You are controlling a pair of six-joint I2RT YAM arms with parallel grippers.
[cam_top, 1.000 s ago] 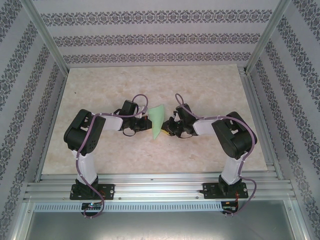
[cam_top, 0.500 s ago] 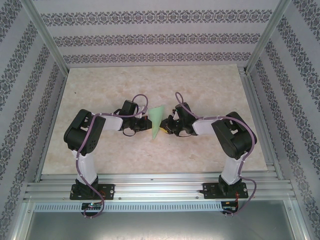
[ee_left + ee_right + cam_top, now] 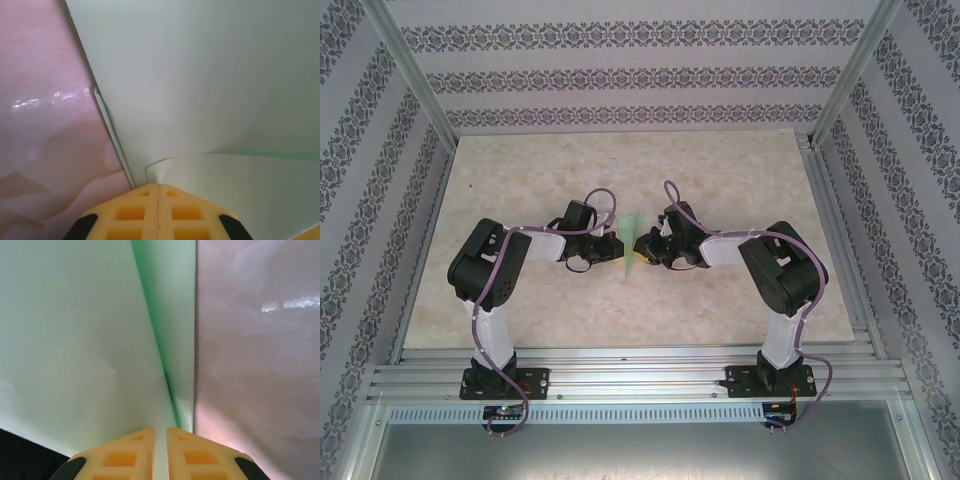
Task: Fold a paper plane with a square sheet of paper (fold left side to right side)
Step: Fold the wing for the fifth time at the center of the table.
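Observation:
The light green square sheet of paper (image 3: 632, 243), creased into a narrow pointed paper plane shape, stands on edge at the table's middle between my two grippers. My left gripper (image 3: 618, 246) is shut on its left side. In the left wrist view the yellow pads meet at the left gripper (image 3: 158, 186), pinching a curled layer of the paper (image 3: 210, 90). From the right, my right gripper (image 3: 645, 247) holds the other side. In the right wrist view a thin edge of the paper (image 3: 75, 340) runs between the nearly closed pads of the right gripper (image 3: 160, 430), beside a deep crease.
The beige marbled table (image 3: 620, 170) lies bare around the paper and shows pinkish beside it in the wrist views (image 3: 45, 140) (image 3: 260, 365). Patterned walls and aluminium posts (image 3: 415, 80) fence the sides and back. A metal rail (image 3: 640, 375) runs along the near edge.
My right gripper has moved left towards the left gripper, carrying its side of the paper over. Seen from above, the green shape has narrowed from a wide wedge to a thin sliver.

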